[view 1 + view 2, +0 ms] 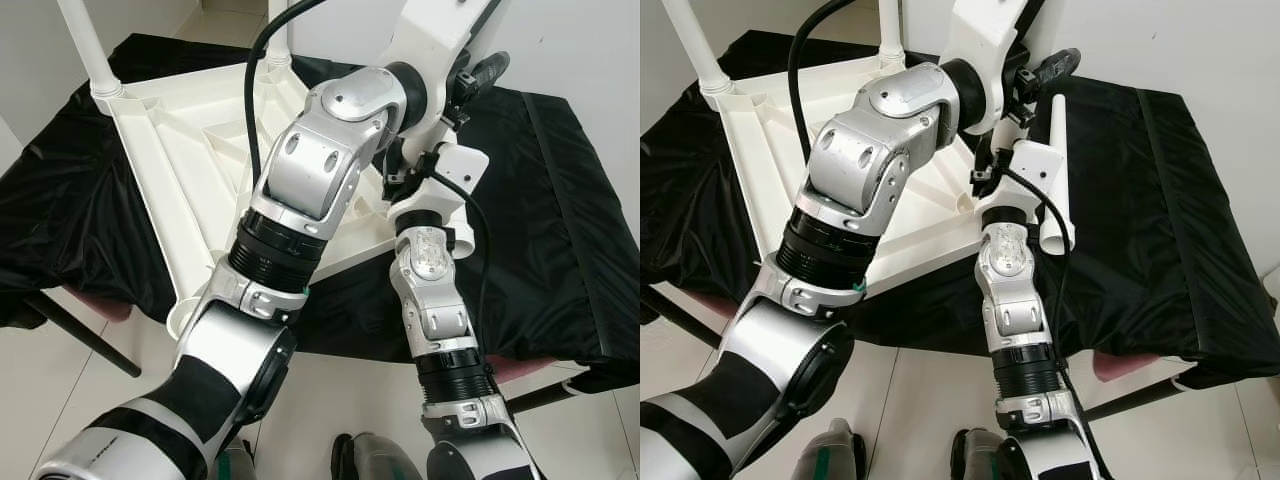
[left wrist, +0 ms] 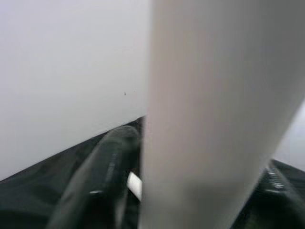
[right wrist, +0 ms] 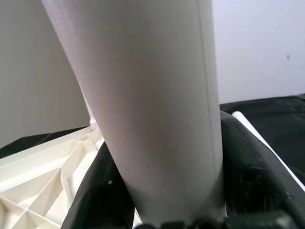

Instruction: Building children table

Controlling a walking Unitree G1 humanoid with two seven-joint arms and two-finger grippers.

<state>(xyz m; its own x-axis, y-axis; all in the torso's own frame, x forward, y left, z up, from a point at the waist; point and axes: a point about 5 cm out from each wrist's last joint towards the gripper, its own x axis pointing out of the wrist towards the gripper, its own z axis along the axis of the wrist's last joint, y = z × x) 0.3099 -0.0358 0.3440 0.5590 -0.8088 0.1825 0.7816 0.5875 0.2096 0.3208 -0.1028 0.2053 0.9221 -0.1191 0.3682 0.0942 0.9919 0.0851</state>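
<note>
Right hand (image 3: pixel 162 210) clamps a smooth white table leg (image 3: pixel 152 109) between both black fingers (image 3: pixel 248 171). Left hand (image 2: pixel 190 191) is open around the same leg, standing above the upturned white tabletop (image 1: pixel 190 170) on the black-draped desk (image 1: pixel 560 220). Spare leg (image 1: pixel 1058 170) lies beside.

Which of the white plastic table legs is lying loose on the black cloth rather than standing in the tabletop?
The white plastic leg beside the right arm: it lies flat on the black cloth, while two others stand upright in the upturned white tabletop.
</note>
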